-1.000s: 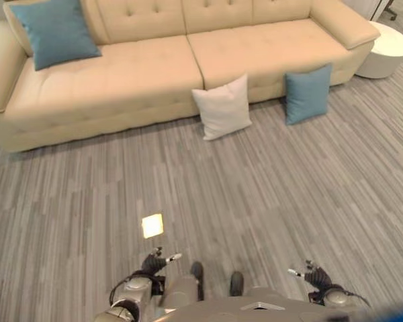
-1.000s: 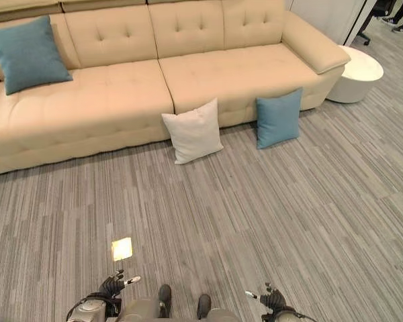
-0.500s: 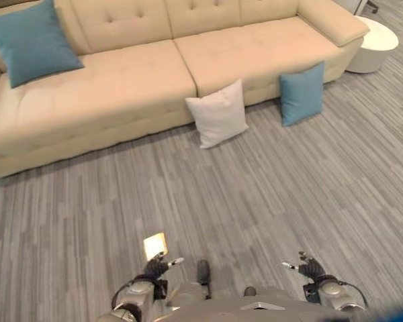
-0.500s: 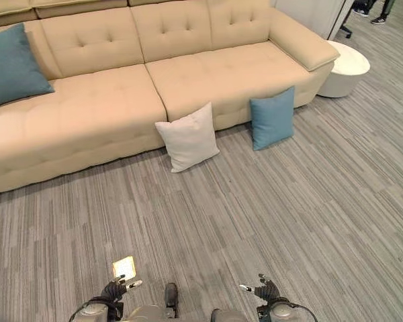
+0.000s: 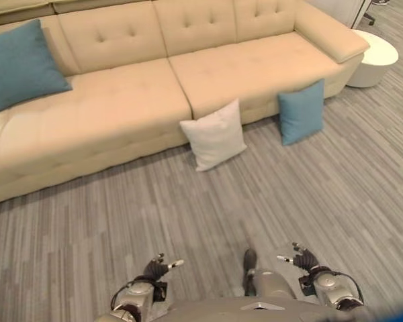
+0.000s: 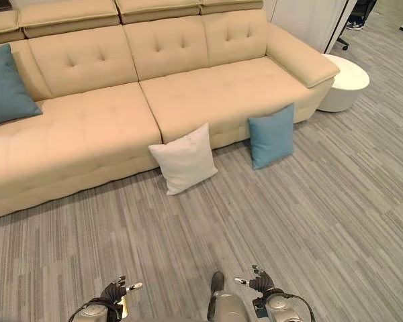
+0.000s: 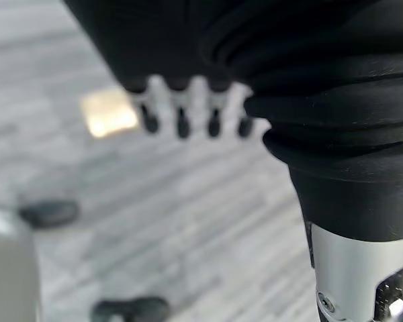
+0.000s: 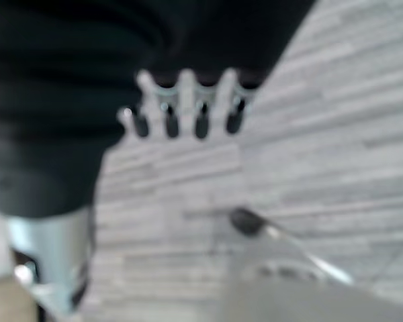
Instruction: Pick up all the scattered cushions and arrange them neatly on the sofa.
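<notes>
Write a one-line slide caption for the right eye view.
Beige sofa holding one teal cushion; a white cushion and a second teal cushion lean against its front on the floor.

Three cushions in all. Two of them are blue: one blue cushion (image 5: 21, 64) sits up on the sofa (image 5: 121, 100) at its left end, the other blue cushion (image 5: 301, 111) stands on the floor (image 5: 188, 208) leaning against the sofa front. One white cushion (image 5: 213, 135) leans there too, so that makes two cushions on the floor and one on the seat. One sofa, long and beige. One round white side table (image 5: 371, 59) off its right end. One small bright patch (image 7: 109, 112) on the floor near the left hand (image 7: 188, 117).
</notes>
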{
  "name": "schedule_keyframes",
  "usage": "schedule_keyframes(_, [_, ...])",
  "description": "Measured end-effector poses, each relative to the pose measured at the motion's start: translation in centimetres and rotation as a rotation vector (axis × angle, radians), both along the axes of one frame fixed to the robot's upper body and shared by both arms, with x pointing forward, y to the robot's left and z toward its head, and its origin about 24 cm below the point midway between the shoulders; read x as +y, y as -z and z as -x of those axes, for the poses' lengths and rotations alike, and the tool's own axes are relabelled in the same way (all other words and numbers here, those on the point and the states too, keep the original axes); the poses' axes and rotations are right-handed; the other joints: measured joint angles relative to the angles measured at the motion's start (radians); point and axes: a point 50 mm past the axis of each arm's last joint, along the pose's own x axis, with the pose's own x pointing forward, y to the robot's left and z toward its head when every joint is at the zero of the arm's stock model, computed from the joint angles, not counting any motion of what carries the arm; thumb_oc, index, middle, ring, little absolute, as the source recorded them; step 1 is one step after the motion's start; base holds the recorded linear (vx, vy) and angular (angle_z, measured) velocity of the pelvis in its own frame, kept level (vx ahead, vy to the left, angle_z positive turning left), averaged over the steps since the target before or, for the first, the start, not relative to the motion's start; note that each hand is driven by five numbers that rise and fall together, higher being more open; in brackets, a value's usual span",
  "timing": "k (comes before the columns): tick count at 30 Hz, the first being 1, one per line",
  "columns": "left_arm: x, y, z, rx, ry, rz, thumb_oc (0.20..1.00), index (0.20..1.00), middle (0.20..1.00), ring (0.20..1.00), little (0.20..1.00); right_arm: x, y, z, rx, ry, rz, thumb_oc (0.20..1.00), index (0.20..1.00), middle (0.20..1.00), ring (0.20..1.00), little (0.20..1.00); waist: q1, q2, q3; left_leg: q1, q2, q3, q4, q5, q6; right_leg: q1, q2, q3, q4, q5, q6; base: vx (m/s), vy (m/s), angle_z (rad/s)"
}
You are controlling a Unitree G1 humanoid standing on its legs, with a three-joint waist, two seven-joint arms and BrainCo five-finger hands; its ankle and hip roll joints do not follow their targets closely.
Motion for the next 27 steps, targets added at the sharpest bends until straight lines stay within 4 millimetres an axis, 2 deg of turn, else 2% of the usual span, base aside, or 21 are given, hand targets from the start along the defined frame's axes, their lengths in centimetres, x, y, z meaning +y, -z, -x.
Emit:
schedule_keyframes(2, [-0.3,0.1,0.1,0.005,-0.001,0.011,1.0,1.0,1.0,1.0,1.0,-0.1,0.5,1.5,0.037,0.008,-0.003,1.0,1.0,1.0,1.0,1.0,0.001,-0.025,-0.032,-0.071,0.009,-0.005,0.151,0.035,-0.059,0.055,0.006,-0.02,-0.072,-0.004,-0.008,0.17,-0.298,0.36])
schedule_keyframes(4, [-0.1,-0.2,-0.9,-0.024,-0.017,0.012,1.0,1.0,1.0,1.0,1.0,0.1,0.8,2.4,0.06,0.007,-0.007,1.0,1.0,1.0,1.0,1.0,0.014,-0.056,-0.022,-0.236,0.026,0.004,0.438,0.094,-0.134,0.083,0.004,-0.048,-0.088,-0.022,-0.067,0.11,-0.146,0.35])
schedule_keyframes(5, [-0.1,-0.2,-0.9,-0.024,-0.018,0.012,1.0,1.0,1.0,1.0,1.0,0.0,1.0,2.9,0.082,0.001,-0.001,1.0,1.0,1.0,1.0,1.0,0.035,-0.071,-0.012,-0.278,0.037,0.012,0.524,0.087,-0.125,0.092,0.008,-0.051,-0.087,-0.026,-0.087,0.14,-0.082,0.05])
schedule_keyframes(6, [-0.1,-0.2,-0.7,-0.02,-0.022,0.014,1.0,1.0,1.0,1.0,1.0,0.1,1.1,3.1,0.094,0.0,0.002,1.0,1.0,1.0,1.0,1.0,0.04,-0.08,-0.006,-0.302,0.038,0.024,0.518,0.039,-0.115,0.101,0.008,-0.059,-0.087,-0.037,-0.097,0.21,-0.052,0.15])
schedule_keyframes(7, [-0.1,-0.2,-0.9,-0.025,-0.027,0.016,1.0,1.0,1.0,1.0,1.0,-0.1,1.1,3.2,0.1,0.006,0.006,1.0,1.0,1.0,1.0,1.0,0.032,-0.096,0.007,-0.336,0.038,0.042,0.466,0.01,-0.099,0.104,0.007,-0.076,-0.087,-0.049,-0.1,0.22,-0.01,0.43])
schedule_keyframes(9, [0.0,-0.6,-1.7,-0.059,-0.018,0.015,1.0,1.0,1.0,1.0,1.0,-0.4,1.0,3.0,0.095,0.009,0.014,1.0,1.0,1.0,1.0,1.0,0.031,-0.092,0.032,-0.369,0.031,0.094,0.239,0.004,-0.073,0.116,0.015,-0.093,-0.088,-0.082,-0.079,0.19,0.014,0.36])
schedule_keyframes(10, [0.0,-0.8,-2.3,-0.079,-0.014,0.016,1.0,1.0,1.0,1.0,1.0,-0.6,1.0,3.1,0.097,0.009,0.018,1.0,1.0,1.0,1.0,1.0,0.029,-0.087,0.043,-0.37,0.024,0.106,0.126,0.022,-0.062,0.123,0.024,-0.105,-0.088,-0.081,-0.077,0.17,0.009,-0.01])
schedule_keyframes(11, [0.0,-0.8,-2.3,-0.081,-0.016,0.016,1.0,1.0,1.0,1.0,1.0,-0.6,0.8,2.7,0.086,0.006,0.02,1.0,1.0,1.0,1.0,1.0,0.032,-0.077,0.051,-0.378,0.022,0.113,0.066,0.049,-0.056,0.137,0.036,-0.104,-0.089,-0.086,-0.076,0.34,0.017,-0.1])
schedule_keyframes(12, [0.3,-0.8,-2.1,-0.071,-0.01,0.008,1.0,1.0,1.0,1.0,1.0,-0.5,0.8,2.3,0.079,-0.002,0.021,1.0,1.0,1.0,1.0,1.0,0.028,-0.07,0.049,-0.389,0.019,0.141,-0.013,0.088,-0.062,0.156,0.047,-0.108,-0.094,-0.125,-0.053,0.28,0.031,-0.16])
schedule_keyframes(14, [0.6,-0.8,-2.0,-0.066,-0.017,0.001,1.0,1.0,1.0,1.0,1.0,-0.5,0.6,1.8,0.066,-0.001,0.023,1.0,1.0,1.0,1.0,1.0,0.032,-0.055,0.058,-0.412,0.02,0.145,-0.064,0.154,-0.06,0.192,0.064,-0.093,-0.095,-0.163,-0.064,0.33,0.072,-0.19])
schedule_keyframes(16, [1.0,-0.8,-1.8,-0.069,-0.058,0.001,1.0,1.0,1.0,1.0,1.0,-0.5,0.7,2.1,0.076,0.0,0.021,1.0,1.0,1.0,1.0,1.0,0.038,-0.047,0.049,-0.385,0.009,0.145,-0.079,0.182,-0.02,0.242,0.066,-0.068,-0.089,-0.184,-0.038,0.33,0.151,-0.4])
schedule_keyframes(17, [1.1,-0.5,-0.7,-0.037,-0.064,-0.002,1.0,1.0,1.0,1.0,1.0,-0.7,0.8,2.4,0.087,0.001,0.027,1.0,1.0,1.0,1.0,1.0,0.039,-0.038,0.025,-0.344,-0.015,0.142,-0.092,0.185,0.042,0.262,0.056,-0.054,-0.078,-0.207,-0.007,0.25,0.146,-0.51])
schedule_keyframes(18, [1.4,-0.1,0.5,0.001,-0.069,-0.012,1.0,1.0,1.0,1.0,1.0,-0.6,1.0,2.9,0.104,0.006,0.024,1.0,1.0,1.0,1.0,1.0,0.038,-0.039,0.007,-0.292,-0.034,0.151,-0.117,0.157,0.104,0.247,0.019,-0.026,0.049,-0.262,0.035,0.2,0.155,-0.39])
schedule_keyframes(19, [1.4,-0.1,0.7,0.006,-0.068,-0.012,1.0,1.0,1.0,1.0,1.0,-0.4,1.0,2.7,0.095,0.004,0.018,1.0,1.0,1.0,1.0,1.0,0.031,-0.024,-0.004,-0.261,-0.041,0.151,-0.148,0.155,0.113,0.203,0.001,-0.014,0.158,-0.276,0.058,0.26,0.187,-0.31])
schedule_keyframes(20, [1.3,-0.3,-0.4,-0.016,-0.05,-0.014,1.0,1.0,1.0,1.0,1.0,-0.2,0.9,2.4,0.087,-0.019,0.018,1.0,1.0,1.0,1.0,1.0,0.03,-0.014,0.0,-0.235,-0.047,0.157,-0.168,0.14,0.13,0.11,-0.024,0.022,0.373,-0.279,0.075,0.26,0.175,-0.09])
schedule_keyframes(21, [1.3,-0.4,-0.5,-0.012,-0.03,-0.019,1.0,1.0,1.0,1.0,1.0,0.1,0.7,1.7,0.069,-0.043,0.02,1.0,1.0,1.0,1.0,1.0,0.028,-0.006,0.01,-0.207,-0.054,0.156,-0.182,0.129,0.136,-0.032,-0.07,0.038,0.673,-0.244,0.132,0.21,0.095,0.05])
schedule_keyframes(22, [1.4,-0.5,-0.9,-0.02,-0.018,-0.027,1.0,1.0,1.0,1.0,1.0,0.4,0.7,1.6,0.059,-0.05,0.009,1.0,1.0,1.0,1.0,1.0,0.025,-0.014,0.012,-0.179,-0.074,0.154,-0.194,0.119,0.145,-0.113,-0.108,0.053,0.822,-0.242,0.158,0.24,0.083,0.35])
schedule_keyframes(24, [1.6,-0.7,-1.4,-0.033,-0.007,-0.035,1.0,1.0,1.0,1.0,1.0,1.1,0.8,1.4,0.056,-0.053,-0.007,1.0,1.0,1.0,1.0,1.0,0.028,-0.03,0.019,-0.124,-0.108,0.139,-0.195,0.083,0.158,-0.18,-0.135,0.089,0.846,-0.25,0.159,0.27,0.017,0.42])
schedule_keyframes(25, [1.7,-0.8,-1.6,-0.038,-0.008,-0.038,1.0,1.0,1.0,1.0,1.0,1.4,0.8,1.4,0.056,-0.054,-0.014,1.0,1.0,1.0,1.0,1.0,0.031,-0.029,0.024,-0.095,-0.113,0.131,-0.195,0.061,0.163,-0.211,-0.128,0.094,0.801,-0.261,0.139,0.24,-0.039,0.25])
schedule_keyframes(26, [1.8,-0.8,-1.5,-0.036,-0.006,-0.041,1.0,1.0,1.0,1.0,1.0,1.5,0.7,1.0,0.041,-0.058,-0.017,1.0,1.0,1.0,1.0,1.0,0.03,-0.024,0.026,-0.081,-0.111,0.116,-0.196,0.042,0.15,-0.225,-0.115,0.091,0.735,-0.262,0.134,0.31,-0.12,0.16])
schedule_keyframes(27, [2.0,-0.8,-1.5,-0.031,0.004,-0.048,1.0,1.0,1.0,1.0,1.0,1.6,0.4,0.2,0.015,-0.065,-0.02,1.0,1.0,1.0,1.0,1.0,0.03,-0.025,0.026,-0.075,-0.114,0.114,-0.196,0.028,0.138,-0.247,-0.112,0.074,0.619,-0.255,0.122,0.22,-0.13,0.17])
